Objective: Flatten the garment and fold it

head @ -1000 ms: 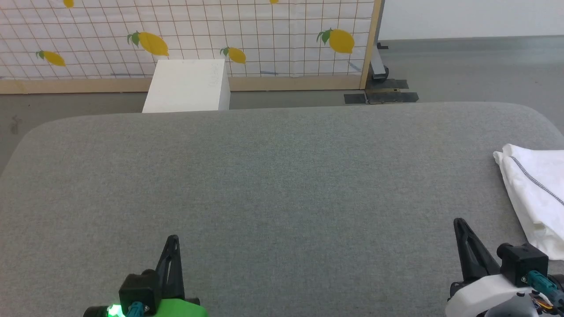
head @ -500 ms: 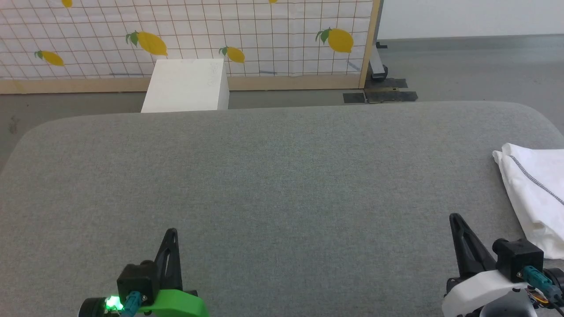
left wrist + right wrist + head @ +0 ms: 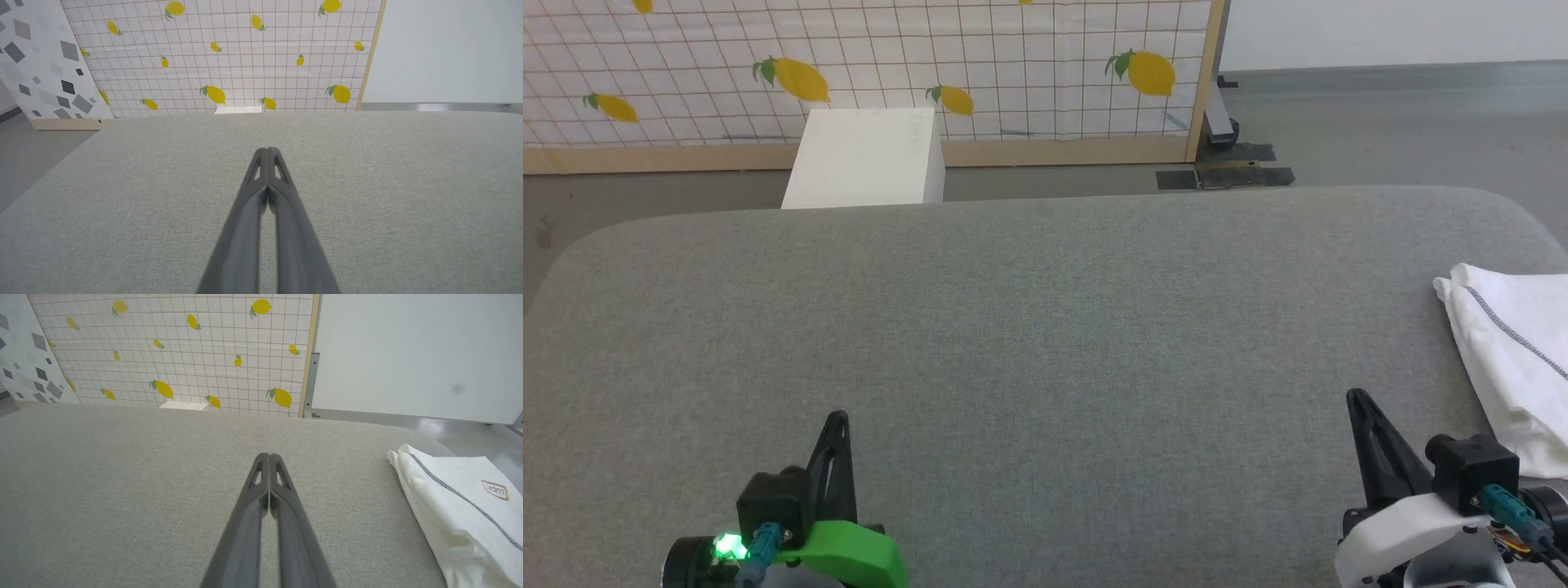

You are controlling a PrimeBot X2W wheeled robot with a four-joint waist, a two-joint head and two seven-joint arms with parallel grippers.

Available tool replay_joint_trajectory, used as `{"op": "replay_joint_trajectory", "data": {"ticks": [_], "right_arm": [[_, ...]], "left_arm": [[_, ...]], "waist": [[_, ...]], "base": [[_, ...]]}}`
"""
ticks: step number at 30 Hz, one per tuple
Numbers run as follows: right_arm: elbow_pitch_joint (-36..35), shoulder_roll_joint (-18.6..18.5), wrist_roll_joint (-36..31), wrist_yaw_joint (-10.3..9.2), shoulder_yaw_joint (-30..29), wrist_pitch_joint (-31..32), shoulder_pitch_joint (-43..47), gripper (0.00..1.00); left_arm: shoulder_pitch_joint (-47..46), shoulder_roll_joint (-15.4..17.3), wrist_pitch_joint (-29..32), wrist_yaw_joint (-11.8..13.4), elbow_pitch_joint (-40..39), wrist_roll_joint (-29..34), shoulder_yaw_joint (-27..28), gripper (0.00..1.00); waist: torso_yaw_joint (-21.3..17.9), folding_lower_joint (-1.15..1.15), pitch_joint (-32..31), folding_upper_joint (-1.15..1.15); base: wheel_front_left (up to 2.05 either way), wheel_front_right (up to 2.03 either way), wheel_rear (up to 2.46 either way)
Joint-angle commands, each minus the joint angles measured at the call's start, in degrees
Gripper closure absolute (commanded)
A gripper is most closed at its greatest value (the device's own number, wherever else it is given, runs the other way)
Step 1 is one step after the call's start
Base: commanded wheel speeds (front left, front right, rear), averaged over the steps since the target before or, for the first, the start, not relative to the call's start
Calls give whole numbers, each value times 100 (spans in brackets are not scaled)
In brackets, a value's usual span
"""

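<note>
Looks like the very end of the job, with the shirt lying folded at the far right edge of the grey desk. Holds nothing in the left gripper or the right gripper, both pinched tight shut near the front of the desk. Calls for nothing more, with the shirt already folded and put aside.

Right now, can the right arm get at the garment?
Probably yes: the garment lies just right of the shut right gripper on the grey padded surface, nothing between them.
</note>
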Motion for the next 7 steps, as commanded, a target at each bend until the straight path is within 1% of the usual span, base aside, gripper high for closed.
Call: {"op": "replay_joint_trajectory", "data": {"ticks": [1, 7], "right_arm": [[19, 10, -58, -6, 22, 17, -144, 100], [27, 11, -80, -7, 61, 32, -196, 100]], "left_arm": [[-119, -24, 33, -67, 26, 112, 50, 100], [-196, -37, 113, -132, 51, 157, 110, 100]], "waist": [[-2, 0, 1, 0], [-10, 0, 5, 0]], "base": [[0, 0, 0], [0, 0, 0]]}}
